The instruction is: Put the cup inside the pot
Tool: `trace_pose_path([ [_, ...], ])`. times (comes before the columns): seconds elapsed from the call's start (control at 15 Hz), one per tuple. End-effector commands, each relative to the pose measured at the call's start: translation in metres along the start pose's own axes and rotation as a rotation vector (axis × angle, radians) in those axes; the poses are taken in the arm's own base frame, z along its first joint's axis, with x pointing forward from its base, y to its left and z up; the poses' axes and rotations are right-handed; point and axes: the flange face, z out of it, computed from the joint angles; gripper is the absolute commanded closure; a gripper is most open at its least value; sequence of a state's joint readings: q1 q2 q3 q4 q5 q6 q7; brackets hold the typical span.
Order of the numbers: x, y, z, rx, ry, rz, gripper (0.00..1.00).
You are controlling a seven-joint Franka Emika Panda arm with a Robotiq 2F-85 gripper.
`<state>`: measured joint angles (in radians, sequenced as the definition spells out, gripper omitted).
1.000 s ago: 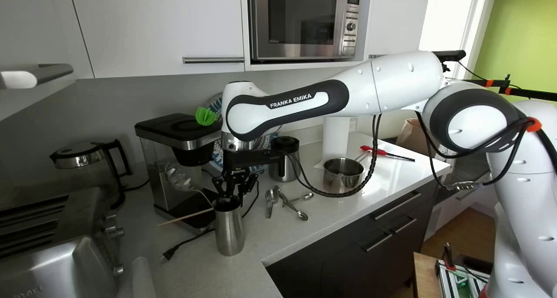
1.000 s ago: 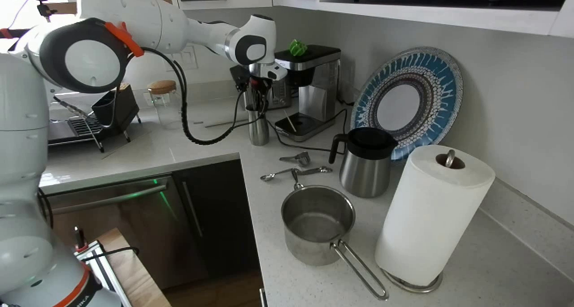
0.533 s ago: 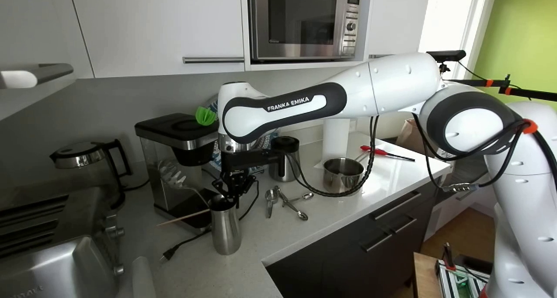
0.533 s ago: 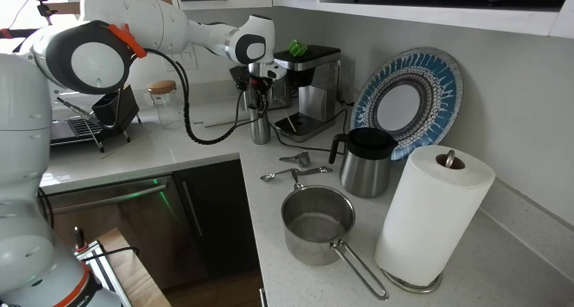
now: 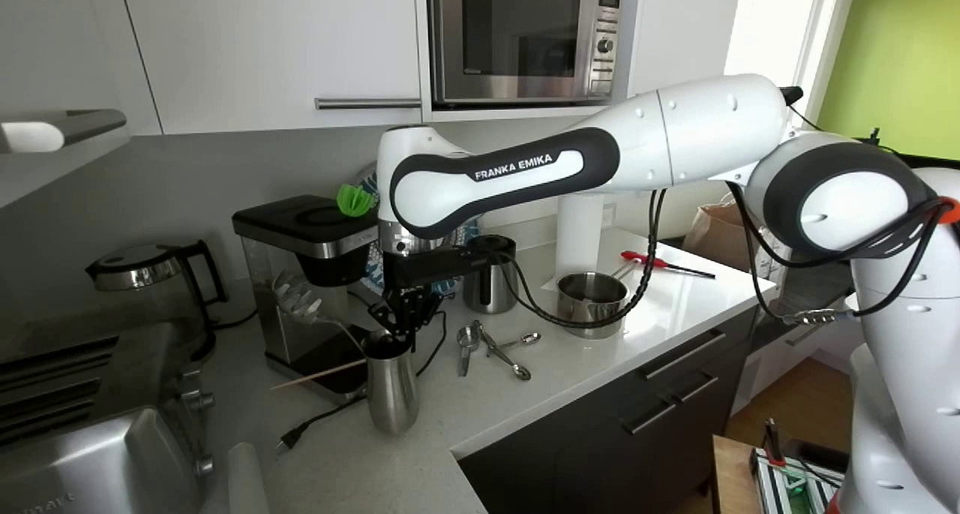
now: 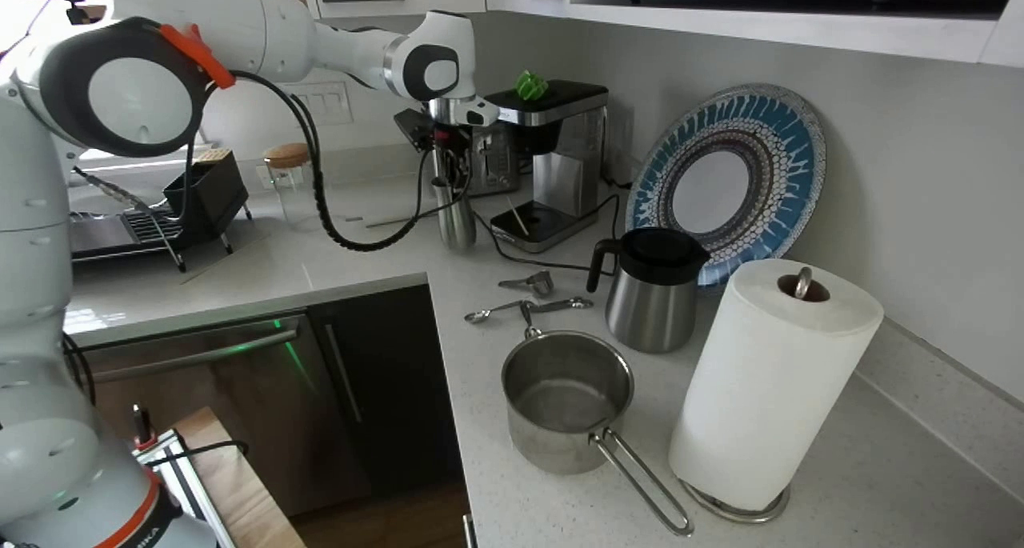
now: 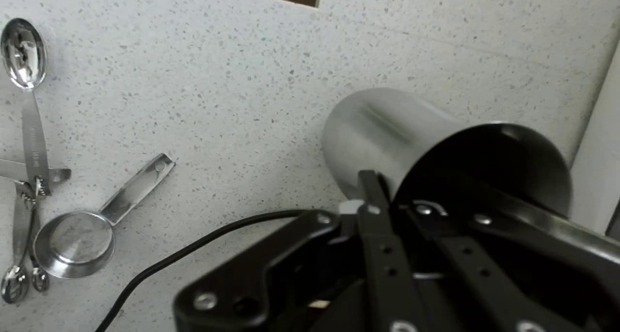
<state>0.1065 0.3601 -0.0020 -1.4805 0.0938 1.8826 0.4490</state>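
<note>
Cup (image 5: pixel 393 394), metal: held tilted, raised slightly over the last half second, apparently just clear of the counter (image 5: pixel 424 473). Claw (image 7: pixel 395 198): nearly closed, cup wall pinched, one finger (image 7: pixel 372 191) outside, one inside. Pot (image 6: pixel 548 440): set well apart, nearer and to the right in an exterior view, undisturbed; carrying can, it is judged, be begun.

in an exterior view, measuring spoons (image 6: pixel 526 306) lie on the counter (image 6: pixel 480 372) between cup (image 6: pixel 457 226) and saucepan (image 6: pixel 562 408), left of the paper-towel roll (image 6: pixel 768 388).
</note>
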Motion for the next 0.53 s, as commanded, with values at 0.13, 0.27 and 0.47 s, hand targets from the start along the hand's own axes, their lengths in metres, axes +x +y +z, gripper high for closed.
trace_pose_path([
  [0.13, -0.059, 0.006, -0.010, -0.003, -0.012, -0.006, 0.99],
  [0.27, -0.082, 0.017, -0.008, 0.032, -0.034, 0.068, 0.99],
  [0.47, -0.111, 0.042, -0.007, 0.073, -0.049, 0.233, 0.99],
])
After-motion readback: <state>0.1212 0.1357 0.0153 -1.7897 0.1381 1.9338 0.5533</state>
